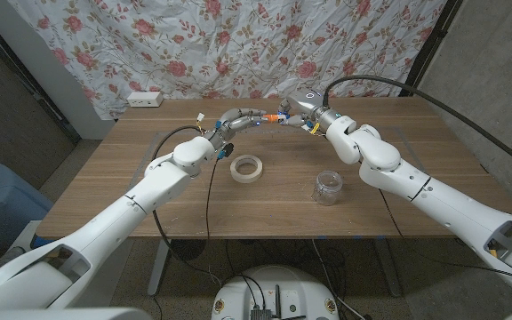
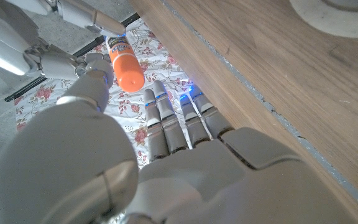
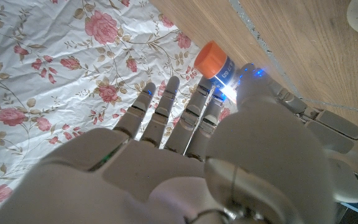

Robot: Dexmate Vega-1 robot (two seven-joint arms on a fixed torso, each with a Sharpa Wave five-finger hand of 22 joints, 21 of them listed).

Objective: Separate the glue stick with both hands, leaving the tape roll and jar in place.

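Both hands meet above the far middle of the table (image 1: 194, 204). The glue stick (image 1: 278, 116), orange with a blue-and-white label, hangs between them. My left hand (image 1: 238, 118) reaches in from the left and my right hand (image 1: 308, 111) from the right. In the left wrist view the orange end (image 2: 127, 67) sits between the left hand's (image 2: 166, 162) thumb and fingers, while the right hand's fingers (image 2: 98, 22) hold the labelled end. In the right wrist view the orange end (image 3: 209, 58) sticks out past the right hand's (image 3: 197, 168) thumb. I cannot tell whether the stick has come apart.
A roll of beige tape (image 1: 247, 167) lies flat on the table below the hands. A clear jar (image 1: 328, 188) stands to its right, nearer the front edge. A white power strip (image 1: 145, 99) sits at the far left, with a floral curtain (image 1: 265, 44) behind.
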